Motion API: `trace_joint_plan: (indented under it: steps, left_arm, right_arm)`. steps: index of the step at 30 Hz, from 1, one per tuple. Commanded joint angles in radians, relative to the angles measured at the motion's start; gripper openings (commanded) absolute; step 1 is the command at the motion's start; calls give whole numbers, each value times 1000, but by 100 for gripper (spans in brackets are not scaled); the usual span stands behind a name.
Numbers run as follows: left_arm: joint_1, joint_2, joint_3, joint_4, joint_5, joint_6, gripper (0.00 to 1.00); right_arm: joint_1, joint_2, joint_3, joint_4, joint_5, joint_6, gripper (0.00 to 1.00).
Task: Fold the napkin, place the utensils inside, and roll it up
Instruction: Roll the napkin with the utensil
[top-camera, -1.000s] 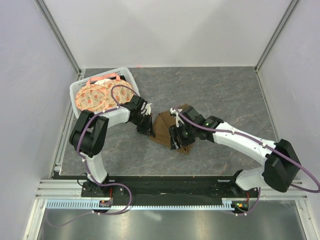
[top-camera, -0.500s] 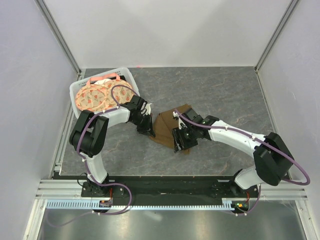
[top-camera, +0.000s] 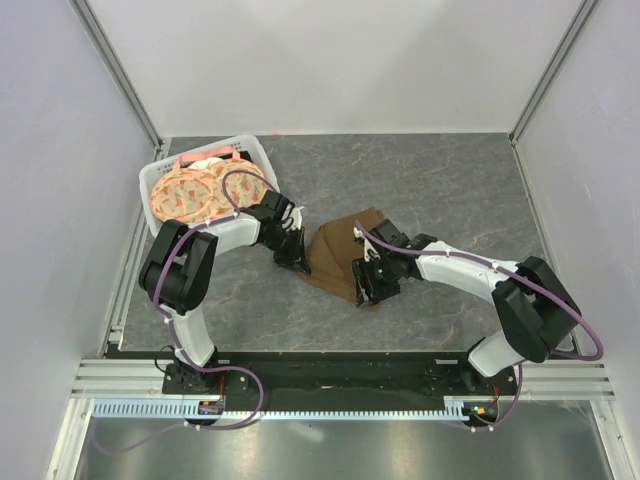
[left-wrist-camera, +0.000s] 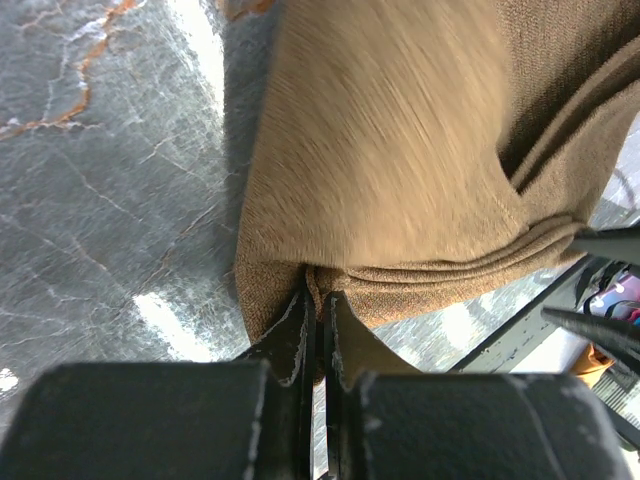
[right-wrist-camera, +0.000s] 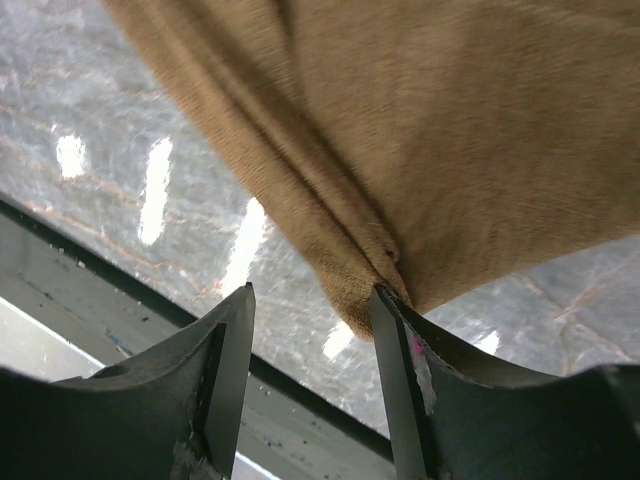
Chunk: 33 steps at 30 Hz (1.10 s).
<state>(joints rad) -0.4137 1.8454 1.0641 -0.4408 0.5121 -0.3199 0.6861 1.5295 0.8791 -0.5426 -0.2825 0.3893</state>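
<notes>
The left pincer (left-wrist-camera: 314, 305) stays clenched on the napkin (left-wrist-camera: 400, 150) edge. The right pincer (right-wrist-camera: 310, 300), released, has shifted nearer; the napkin's corner touches one fingertip (right-wrist-camera: 388, 305), so I judge the fold unfinished.

Plain medium-brown napkin (top-camera: 328, 250); dark grey marbled worktop (top-camera: 440, 180) with rusty veins; orange-patterned cloth bag; white basket (top-camera: 148, 180).

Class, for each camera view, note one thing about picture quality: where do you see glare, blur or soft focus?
Top external view: evenly lit and sharp. Left wrist view: the napkin smears into streaks across its upper weave, white glare patches sit on the table, and the left end effector is dark and soft. Right wrist view: glare streaks on the table, napkin corner crisp.
</notes>
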Motion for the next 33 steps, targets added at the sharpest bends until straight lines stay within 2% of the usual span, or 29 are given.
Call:
trace_joint_plan:
  steps: [1, 8, 17, 27, 33]
  left_arm:
    - [7, 28, 8, -24, -49, 51, 2]
    - [6, 25, 7, -24, -40, 51, 2]
    - [7, -20, -3, -24, -21, 45, 2]
    - [7, -35, 8, -24, 3, 41, 2]
    - [6, -22, 22, -30, 9, 41, 2]
  right_arm:
    - [-39, 27, -49, 13, 43, -30, 60]
    - [-42, 6, -5, 7, 13, -64, 60]
    - [12, -61, 161, -125, 55, -78, 65]
    - [96, 24, 247, 59, 141, -118, 66]
    - [170, 153, 287, 93, 236, -181, 66]
